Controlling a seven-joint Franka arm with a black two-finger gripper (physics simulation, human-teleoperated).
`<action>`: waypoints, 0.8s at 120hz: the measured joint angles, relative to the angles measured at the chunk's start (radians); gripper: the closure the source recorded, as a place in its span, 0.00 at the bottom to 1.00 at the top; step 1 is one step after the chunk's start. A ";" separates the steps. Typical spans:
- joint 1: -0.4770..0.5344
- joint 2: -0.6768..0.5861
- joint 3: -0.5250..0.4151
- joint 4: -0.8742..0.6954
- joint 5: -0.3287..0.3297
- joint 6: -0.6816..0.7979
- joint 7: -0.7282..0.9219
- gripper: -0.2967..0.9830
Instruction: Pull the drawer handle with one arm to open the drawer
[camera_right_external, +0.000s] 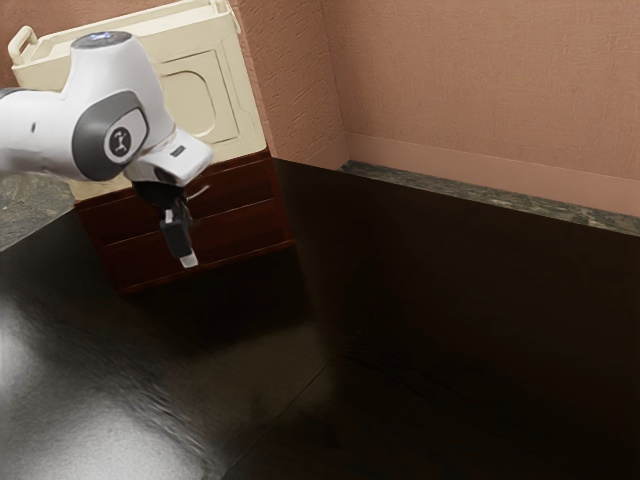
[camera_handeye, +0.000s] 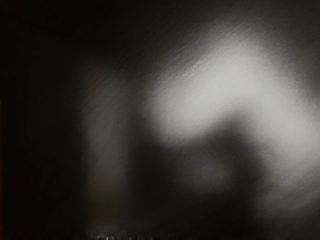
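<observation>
On a glossy black desk (camera_right_external: 430, 330), a low dark-red cabinet (camera_right_external: 100, 245) with a cream casing (camera_right_external: 200, 95) above it awaits its opening as a white robot arm (camera_right_external: 120, 110) leans in from the exterior view's left. Its pincer (camera_right_external: 188, 263) points down before the drawer fronts, upper (camera_right_external: 245, 192) and lower (camera_right_external: 240, 237); whether it is open or closed cannot be told, nor whether it touches the cabinet. Both fronts appear flush, with no drawer visibly pulled out, so the task looks to be at the approach stage, the opening itself undone. Left to do, by all appearances: settle the pincer at the handle, take hold and draw the drawer outward over the desk. A thin pale curve (camera_right_external: 200, 191) beside the hand may be that handle or a piece of the hand; which one is unclear. The fronts face out over the desk, toward the exterior view's near side. Their long axis runs across the cabinet's width, climbing slightly toward the exterior view's right, along the seam between them.
</observation>
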 joint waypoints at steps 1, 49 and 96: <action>0.000 0.001 0.000 0.001 0.000 -0.001 0.003 0.23; 0.010 0.051 0.000 0.022 -0.009 -0.021 0.098 0.23; 0.090 0.102 0.002 0.077 -0.020 0.051 0.156 0.23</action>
